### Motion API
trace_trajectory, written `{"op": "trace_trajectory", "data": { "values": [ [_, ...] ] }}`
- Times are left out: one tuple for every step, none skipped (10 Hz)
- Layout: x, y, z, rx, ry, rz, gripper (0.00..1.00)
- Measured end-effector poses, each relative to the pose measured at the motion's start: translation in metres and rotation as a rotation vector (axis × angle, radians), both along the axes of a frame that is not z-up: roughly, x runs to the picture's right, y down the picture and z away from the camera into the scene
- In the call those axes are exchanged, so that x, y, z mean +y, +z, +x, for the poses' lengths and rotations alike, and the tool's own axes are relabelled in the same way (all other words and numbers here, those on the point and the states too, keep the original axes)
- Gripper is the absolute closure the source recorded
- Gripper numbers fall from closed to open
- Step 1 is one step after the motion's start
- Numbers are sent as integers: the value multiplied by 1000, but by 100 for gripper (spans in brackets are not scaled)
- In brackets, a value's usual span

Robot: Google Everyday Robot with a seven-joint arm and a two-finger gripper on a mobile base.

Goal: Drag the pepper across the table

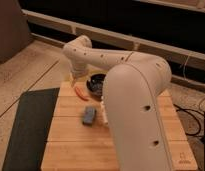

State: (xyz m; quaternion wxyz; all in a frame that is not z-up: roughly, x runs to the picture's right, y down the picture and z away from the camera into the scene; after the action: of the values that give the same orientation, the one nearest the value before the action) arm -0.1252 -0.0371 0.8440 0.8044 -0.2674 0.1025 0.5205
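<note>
My gripper (74, 78) hangs near the pepper (81, 93) on the table (66, 135). It is part open, not squeezed closed.

This looks like an indoor robot test space, more lab than home. The gripper (75, 78) hangs over the far left edge of a plank table (71, 145). Left of it a dark mat (26, 125) lies on a speckled hard floor (31, 65). Far to its right cables (192, 116) trail, and behind it runs a dark wall (121, 17).
</note>
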Motion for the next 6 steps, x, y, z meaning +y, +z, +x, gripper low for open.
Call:
{"op": "trace_trajectory", "data": {
  "values": [
    [2, 4, -1, -42, -30, -29, 35],
    [3, 6, -1, -54, -38, -37, 35],
    [3, 6, -2, -59, -42, -40, 35],
    [3, 6, -2, -59, -42, -40, 35],
    [3, 6, -1, -58, -43, -37, 35],
    [-2, 7, -1, -61, -46, -17, 35]
  ]
}}
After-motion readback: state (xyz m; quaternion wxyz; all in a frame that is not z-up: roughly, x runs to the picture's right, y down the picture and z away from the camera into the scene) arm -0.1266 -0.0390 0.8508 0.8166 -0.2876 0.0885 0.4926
